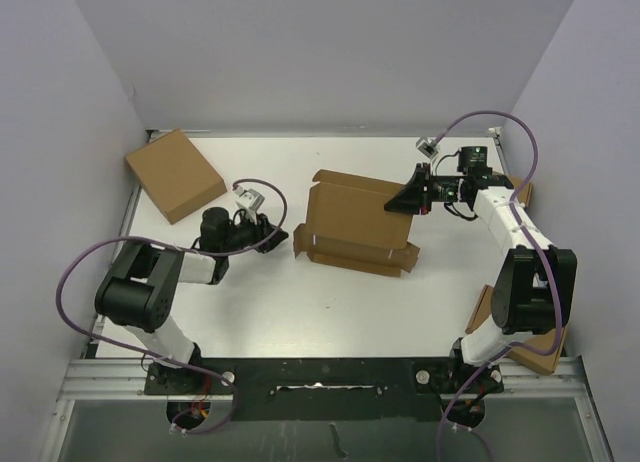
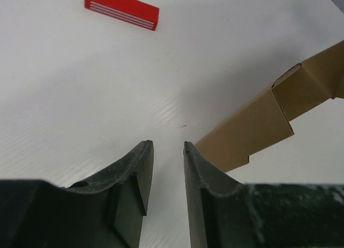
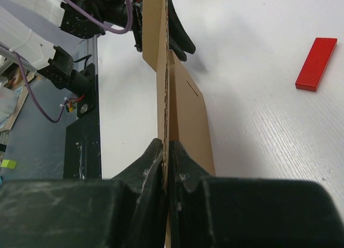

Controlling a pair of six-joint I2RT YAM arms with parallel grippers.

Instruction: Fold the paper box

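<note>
Right gripper [image 3: 165, 147] pinched the part-folded, matte brown paper box [image 3: 185, 111] at its two-o'clock edge; left gripper [image 2: 167, 147], at nine o'clock, stood slightly parted and empty.

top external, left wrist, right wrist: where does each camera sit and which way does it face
top external: above and behind the arms, looking down on the table; both arms show, left fingers beside the paper box, right fingers at its right edge.
left wrist: low over the table, looking past its own parted fingers at a box flap and the red block.
right wrist: looks along its own fingers, shut on the box's edge, toward the left arm.
shared: both wrist views show box and red block.
</note>
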